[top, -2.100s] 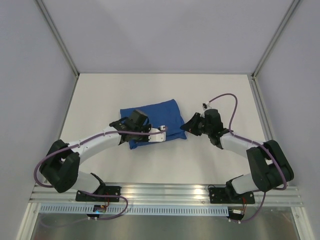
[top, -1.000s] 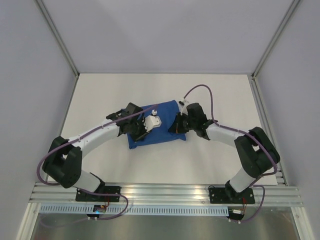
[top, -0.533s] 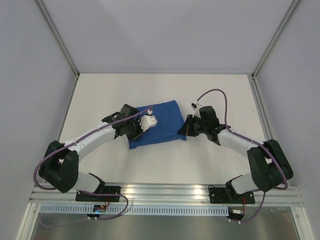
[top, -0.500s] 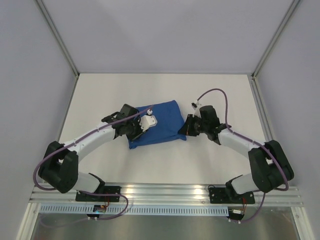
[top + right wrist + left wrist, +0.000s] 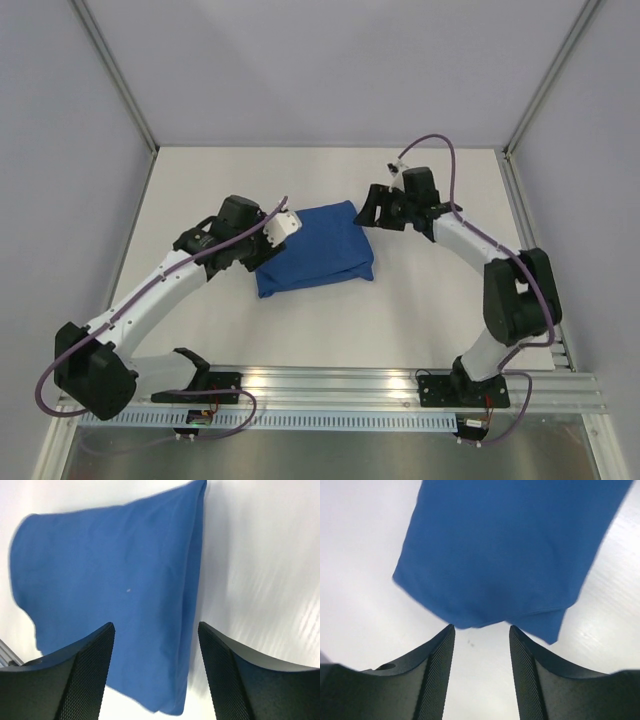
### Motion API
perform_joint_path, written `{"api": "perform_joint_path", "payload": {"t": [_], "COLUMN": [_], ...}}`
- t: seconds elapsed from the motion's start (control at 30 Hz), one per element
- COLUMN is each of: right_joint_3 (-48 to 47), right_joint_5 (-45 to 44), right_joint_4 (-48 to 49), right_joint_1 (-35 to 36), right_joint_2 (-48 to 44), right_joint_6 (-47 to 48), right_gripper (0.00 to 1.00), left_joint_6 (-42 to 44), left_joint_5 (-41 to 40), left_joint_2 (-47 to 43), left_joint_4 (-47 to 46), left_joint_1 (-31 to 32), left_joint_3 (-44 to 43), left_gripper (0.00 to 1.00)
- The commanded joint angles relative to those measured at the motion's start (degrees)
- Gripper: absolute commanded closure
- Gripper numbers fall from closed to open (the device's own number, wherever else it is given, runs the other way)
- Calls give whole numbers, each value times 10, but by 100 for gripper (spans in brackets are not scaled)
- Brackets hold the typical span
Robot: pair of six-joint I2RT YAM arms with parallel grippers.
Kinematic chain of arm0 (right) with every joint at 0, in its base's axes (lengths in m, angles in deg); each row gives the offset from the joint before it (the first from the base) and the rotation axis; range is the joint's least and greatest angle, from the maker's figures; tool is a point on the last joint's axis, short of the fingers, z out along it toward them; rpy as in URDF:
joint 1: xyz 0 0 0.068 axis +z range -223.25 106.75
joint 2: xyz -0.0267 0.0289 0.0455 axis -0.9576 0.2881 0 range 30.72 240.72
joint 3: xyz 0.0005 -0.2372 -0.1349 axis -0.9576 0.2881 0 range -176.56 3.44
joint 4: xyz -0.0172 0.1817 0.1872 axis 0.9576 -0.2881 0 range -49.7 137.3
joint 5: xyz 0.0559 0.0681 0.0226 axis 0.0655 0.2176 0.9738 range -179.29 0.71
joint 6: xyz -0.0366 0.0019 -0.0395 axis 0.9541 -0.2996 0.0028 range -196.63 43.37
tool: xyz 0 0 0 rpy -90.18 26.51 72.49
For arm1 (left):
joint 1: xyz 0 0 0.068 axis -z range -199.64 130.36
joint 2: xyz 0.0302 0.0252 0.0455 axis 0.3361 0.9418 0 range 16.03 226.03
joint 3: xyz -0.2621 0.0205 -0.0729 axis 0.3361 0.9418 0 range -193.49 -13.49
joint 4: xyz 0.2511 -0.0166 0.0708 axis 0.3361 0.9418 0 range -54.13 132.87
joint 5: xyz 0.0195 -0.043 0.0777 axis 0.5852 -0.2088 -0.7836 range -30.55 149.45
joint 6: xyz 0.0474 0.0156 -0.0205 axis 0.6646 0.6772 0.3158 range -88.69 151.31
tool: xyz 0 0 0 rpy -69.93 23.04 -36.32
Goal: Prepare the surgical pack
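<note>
**Top external view.** One royal-blue cloth bundle (image 5: 313,247) lies on the white counter (image 5: 420,300), near its middle. It is folded into a rough rectangle and turned slightly askew. Only the outer cloth is visible; any contents are hidden. Two arms reach in from the near edge, one on each side of the bundle. The left hand (image 5: 265,240) sits at the bundle's left edge, raised well above the counter. The right hand (image 5: 372,208) sits just beside the bundle's far right corner. From this height the gap between either hand and the cloth cannot be judged.

**Left wrist view.** Two dark, ribbed fingers (image 5: 437,675) frame the lower part of the picture. The left hand (image 5: 481,628) is spread. Only bare counter shows between its two tips, and nothing is pinched. The bundle (image 5: 510,545) fills the upper part of the view. Its nearest rounded edge lies just ahead of the fingertips. One loose corner of cloth hangs lower on the right side.

**Right wrist view.** Two fingers (image 5: 85,680) stand well apart, so the right hand (image 5: 155,625) is also spread and pinches nothing. The bundle (image 5: 110,565) appears between and beyond the two tips, with one long folded edge running down the centre. The picture is blurred; contact between fingers and cloth cannot be determined.
</note>
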Motion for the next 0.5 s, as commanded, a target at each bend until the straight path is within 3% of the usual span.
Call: {"api": "perform_joint_path", "payload": {"t": [0.0,0.13,0.17,0.23,0.3,0.47], "right_joint_3": [-50,-63,-61,-40,-15,106], "right_joint_5": [58,88,95,122,133,109], "right_joint_4": [-23,4,10,39,87,206], "right_joint_1": [0,0,0,0,2,14], "right_joint_2": [92,141,148,154,144,105], "right_joint_6": [43,33,29,5,-16,-127], "right_gripper": [30,35,39,56,61,85], "left_joint_6": [-24,-37,-38,-42,-44,-52], "left_joint_5": [-150,-188,-194,-201,-218,-197], "left_joint_2": [1,-1,-1,-3,-5,-20], "left_joint_4": [24,33,34,34,37,96], "left_joint_1": [-3,-3,-3,-4,-5,-12], "left_joint_3": [-7,3,6,14,15,-16], "left_gripper": [43,41,41,41,40,39]}}
